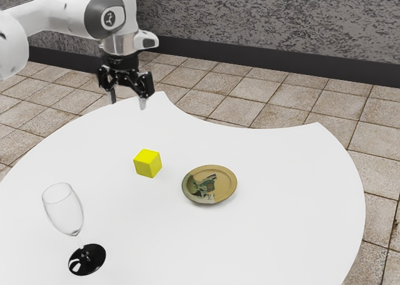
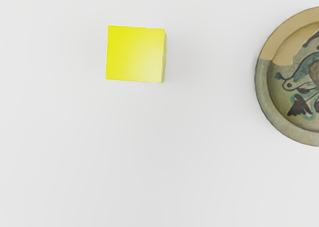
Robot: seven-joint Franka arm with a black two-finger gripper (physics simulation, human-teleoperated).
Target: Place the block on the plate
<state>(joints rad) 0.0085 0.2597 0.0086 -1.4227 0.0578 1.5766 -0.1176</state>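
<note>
A bright yellow block [image 1: 147,163], smooth, matte and sharp-edged, sits on a glossless white surface [image 1: 281,210], inward from the scooped edge and nearer the corner at that edge's end on the exterior view's left than the other. Its faces look about equally square, so it has no evident long axis; it rests flat, one upright edge turned to the exterior camera and one side facing roughly toward the plate [image 1: 209,185].

The black gripper [image 1: 127,102] of a white arm [image 1: 65,13] hangs above the surface, its two fingers spread wide with nothing between them, apart from the block. The round plate, tan and grey-green with a raised rim and a painted birdlike figure, lies near the block, toward the exterior view's right, the two not touching; its face is bare of the block. Toward the surface's rounded edge on the exterior view's left stands a stemmed glass [image 1: 64,213], its clear, tapering bowl carried on a shiny black disc of a foot [image 1: 87,260]. Beyond the surface spread mottled beige square floor tiles [image 1: 237,107], meeting a rough, grey-flecked wall [image 1: 269,25] with a smooth dark base strip [image 1: 281,64].
</note>
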